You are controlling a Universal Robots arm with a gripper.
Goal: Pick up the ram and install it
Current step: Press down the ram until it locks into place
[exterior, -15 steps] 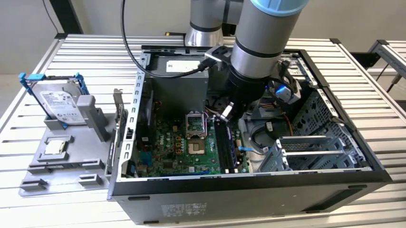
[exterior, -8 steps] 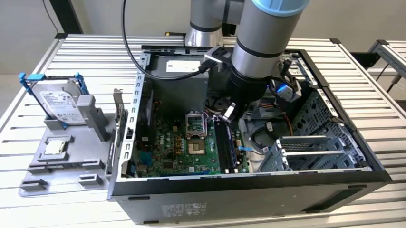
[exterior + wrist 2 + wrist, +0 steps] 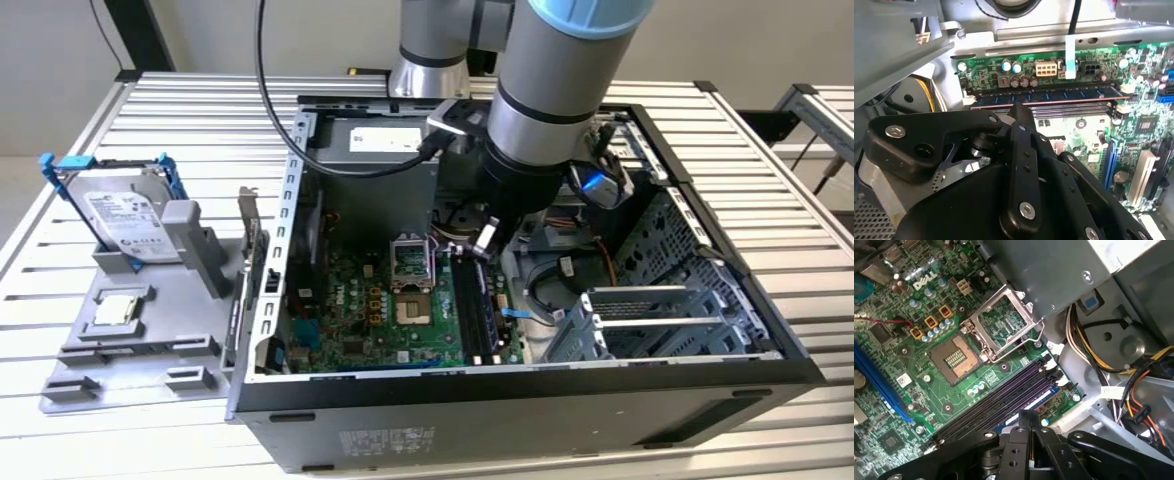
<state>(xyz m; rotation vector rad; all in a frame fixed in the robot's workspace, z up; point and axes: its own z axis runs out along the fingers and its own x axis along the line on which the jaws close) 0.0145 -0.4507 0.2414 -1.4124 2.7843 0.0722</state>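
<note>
While the finest print on the motherboard [image 3: 899, 355] and on the hard drive [image 3: 130, 215] label stays unread, the claw [image 3: 1029, 421] hangs clenched just above the ram [image 3: 1049, 93], which lies seated in a slot beside the open processor socket [image 3: 956, 357]. Only the exterior view takes in the computer case [image 3: 534, 420], the slatted bench [image 3: 80, 130] and the grey tray [image 3: 134, 350].

A robot arm [image 3: 554, 90] reaches down from the top of the frame into an open computer case [image 3: 534, 280] at centre, its end effector [image 3: 483, 238] just above the green motherboard [image 3: 387, 310]. At left, a hard drive [image 3: 127, 222] stands in a grey tray [image 3: 147, 330] on the slatted surface [image 3: 80, 160].
</note>
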